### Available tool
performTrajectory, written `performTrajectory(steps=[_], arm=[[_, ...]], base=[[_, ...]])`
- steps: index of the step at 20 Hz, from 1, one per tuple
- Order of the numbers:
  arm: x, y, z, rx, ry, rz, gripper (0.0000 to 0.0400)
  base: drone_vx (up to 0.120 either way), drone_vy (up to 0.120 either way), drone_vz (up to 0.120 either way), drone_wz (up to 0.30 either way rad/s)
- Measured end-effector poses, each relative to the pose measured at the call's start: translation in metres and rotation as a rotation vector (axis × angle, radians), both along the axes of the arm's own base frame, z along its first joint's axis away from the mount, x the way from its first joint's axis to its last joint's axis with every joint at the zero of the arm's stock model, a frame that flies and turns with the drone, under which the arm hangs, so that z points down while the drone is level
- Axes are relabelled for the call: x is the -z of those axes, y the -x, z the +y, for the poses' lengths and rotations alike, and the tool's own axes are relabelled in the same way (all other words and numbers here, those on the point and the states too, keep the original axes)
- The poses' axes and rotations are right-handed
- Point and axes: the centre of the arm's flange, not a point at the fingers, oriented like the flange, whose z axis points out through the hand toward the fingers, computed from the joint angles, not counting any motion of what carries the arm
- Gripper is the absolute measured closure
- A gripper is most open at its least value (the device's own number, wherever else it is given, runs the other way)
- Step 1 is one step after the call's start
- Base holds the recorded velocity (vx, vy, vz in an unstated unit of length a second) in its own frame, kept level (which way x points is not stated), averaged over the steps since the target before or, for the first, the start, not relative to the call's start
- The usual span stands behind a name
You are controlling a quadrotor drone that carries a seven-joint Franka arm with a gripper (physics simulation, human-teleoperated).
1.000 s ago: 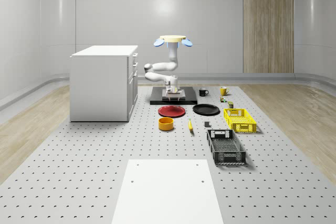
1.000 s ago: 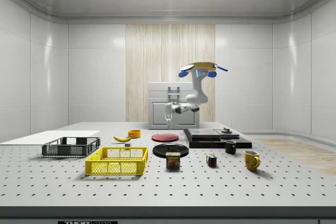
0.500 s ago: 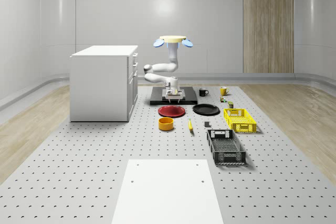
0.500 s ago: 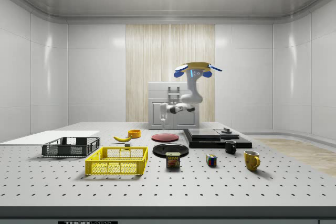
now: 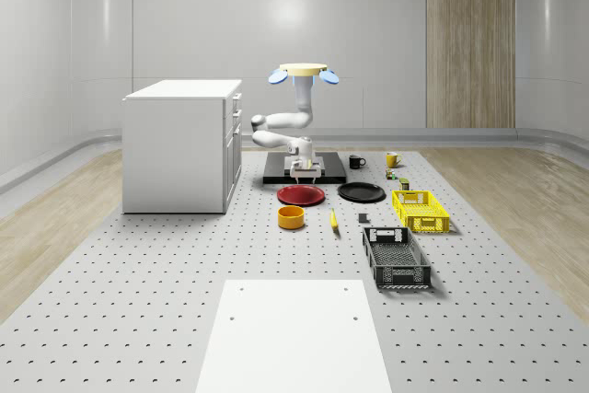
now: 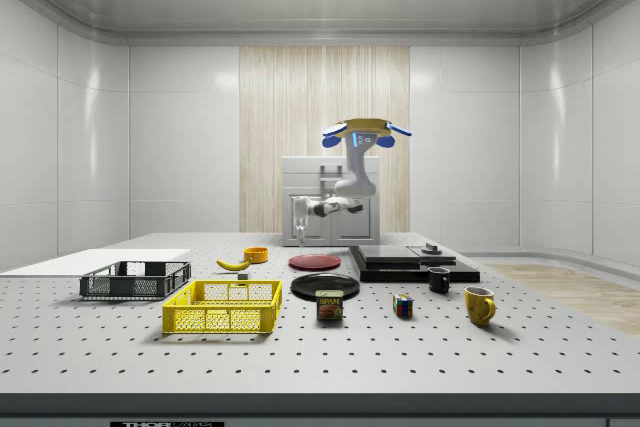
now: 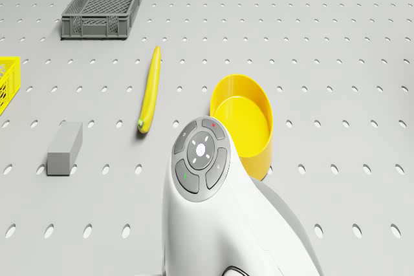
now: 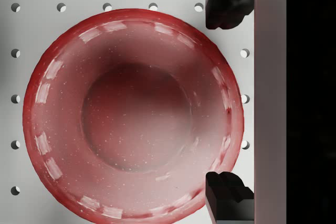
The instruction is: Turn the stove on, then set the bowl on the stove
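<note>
Pincer [image 8: 227, 98], fingers spread wide and holding nothing, hangs under the hovering drone [image 5: 303, 71] above the red plate [image 8: 134, 114] beside the flat black stove [image 5: 276, 172], with the round yellow bowl [image 5: 291, 217] lying on the perforated grey bench [image 5: 138, 264] toward six o'clock in the whole-scene view.

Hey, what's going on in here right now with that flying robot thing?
The drone hovers above the table, near the stove's front edge. Its arm reaches down, and the tool hangs open above the red plate, holding nothing. The yellow bowl it's meant to put on the stove sits untouched on the table, beside the banana.
</note>
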Motion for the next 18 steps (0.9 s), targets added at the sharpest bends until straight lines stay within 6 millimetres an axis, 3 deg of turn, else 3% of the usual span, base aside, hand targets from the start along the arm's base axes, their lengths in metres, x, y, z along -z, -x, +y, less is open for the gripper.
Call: performTrajectory(steps=[11,14,18], arm=[[0.0,0.0,0.0,0.0,0.0,0.0,0.0],[0.0,0.0,0.0,0.0,0.0,0.0,0.0],[0.0,0.0,0.0,0.0,0.0,0.0,0.0]], base=[[0.12,0.0,0.0,0.0],[0.12,-0.107,0.0,0.0],[0.12,-0.01,0.0,0.0]])
